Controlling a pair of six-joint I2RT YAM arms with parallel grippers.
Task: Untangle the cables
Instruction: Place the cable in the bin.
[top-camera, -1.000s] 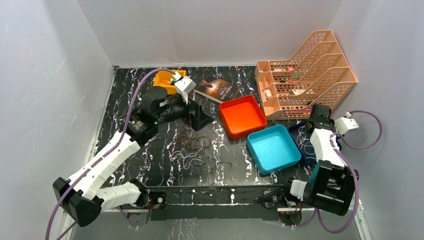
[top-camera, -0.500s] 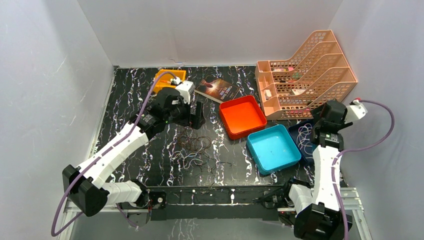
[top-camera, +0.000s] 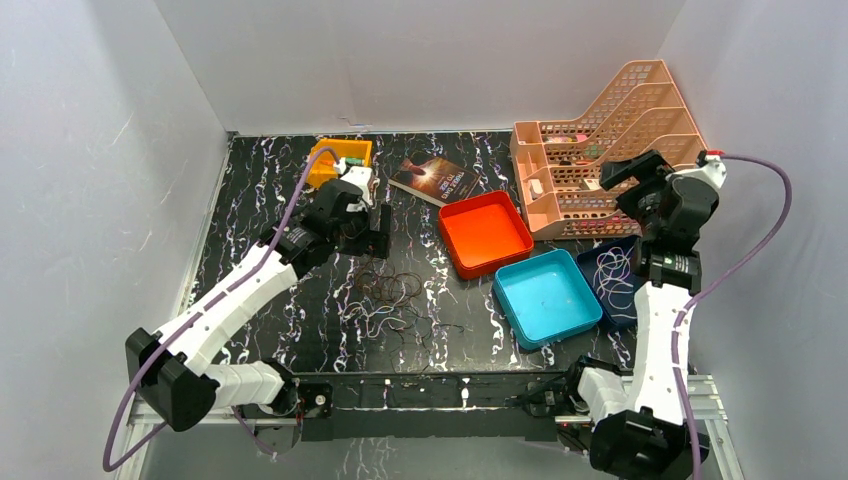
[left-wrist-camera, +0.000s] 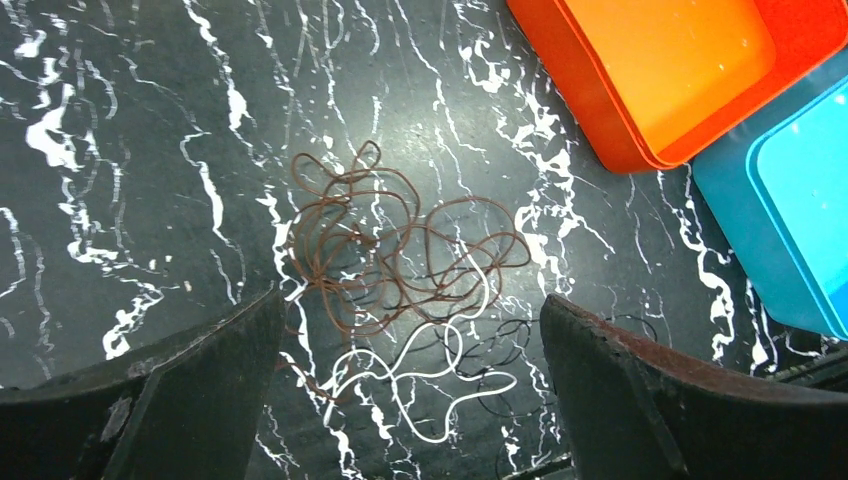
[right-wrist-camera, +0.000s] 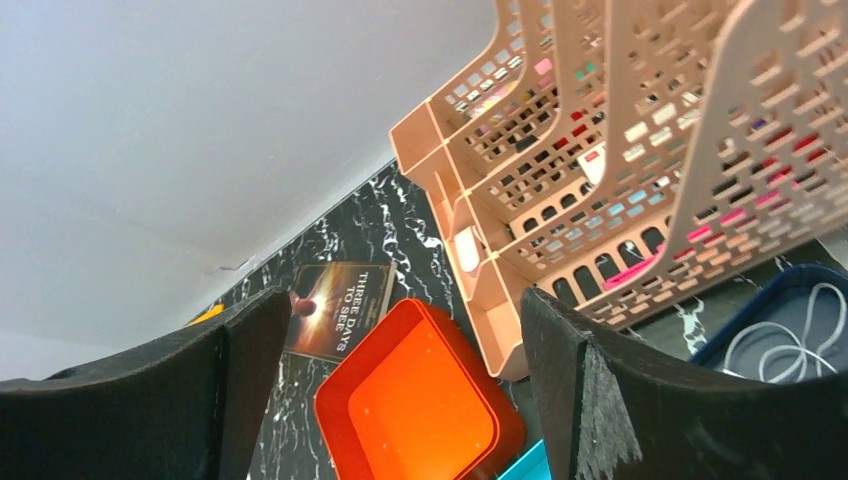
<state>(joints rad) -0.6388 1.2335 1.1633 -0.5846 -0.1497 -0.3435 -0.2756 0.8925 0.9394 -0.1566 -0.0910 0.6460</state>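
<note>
**Left gripper** (left-wrist-camera: 410, 305): jaws spread wide and empty, poised over the tangle of thin brown, black and white cables (left-wrist-camera: 400, 290). The tangle lies on the black marbled tabletop (left-wrist-camera: 120, 150), near the shallow orange plastic tray (left-wrist-camera: 600, 120).

**Right gripper** (right-wrist-camera: 400, 300): likewise spread and empty, raised beside the peach perforated file rack (right-wrist-camera: 640, 130), well apart from the tangle.

**Hazard:** closing on the knotted centre would probably catch several strands at once. A pull would then tighten the knot or drag the whole bundle. Such thin cords may also slip from the pads.
</note>
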